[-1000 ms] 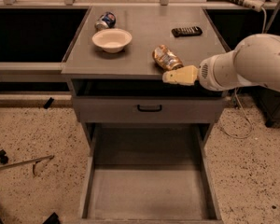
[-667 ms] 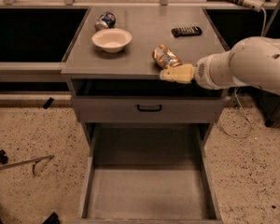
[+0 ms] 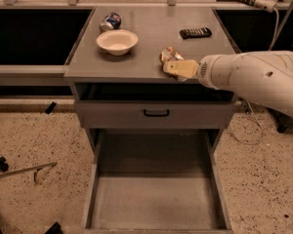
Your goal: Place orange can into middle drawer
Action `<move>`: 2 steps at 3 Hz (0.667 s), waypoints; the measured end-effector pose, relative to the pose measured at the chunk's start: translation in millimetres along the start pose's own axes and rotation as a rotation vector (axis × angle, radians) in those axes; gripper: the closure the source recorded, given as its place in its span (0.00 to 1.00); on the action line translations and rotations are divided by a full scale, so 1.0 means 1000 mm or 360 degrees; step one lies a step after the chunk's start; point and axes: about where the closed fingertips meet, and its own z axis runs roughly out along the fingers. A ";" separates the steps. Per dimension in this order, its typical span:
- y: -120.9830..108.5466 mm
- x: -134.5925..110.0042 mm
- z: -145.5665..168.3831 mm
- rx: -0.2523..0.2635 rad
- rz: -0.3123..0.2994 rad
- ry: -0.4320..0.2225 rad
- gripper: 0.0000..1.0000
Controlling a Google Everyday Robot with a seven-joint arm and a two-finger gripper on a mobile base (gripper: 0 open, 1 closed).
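In the camera view, the small dented orange-gold drink can (image 3: 168, 54) is lying near the front right edge of the grey cabinet top (image 3: 151, 26). The pale yellow gripper (image 3: 175, 68) is reaching in from the right, right at the can; whether it is clamping the can cannot be told. Below, the wide grey metal middle drawer (image 3: 156, 199) is standing pulled out, its floor bare, while a white bowl (image 3: 117, 41), a blue-and-white can (image 3: 110, 21) and a black remote (image 3: 195, 32) are sitting farther back, apart from the orange can.
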 end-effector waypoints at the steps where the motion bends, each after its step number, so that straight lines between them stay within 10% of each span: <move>1: -0.007 -0.007 -0.005 0.0036 -0.0009 -0.0108 0.00; 2: -0.009 -0.008 -0.006 0.0041 -0.0003 -0.0123 0.00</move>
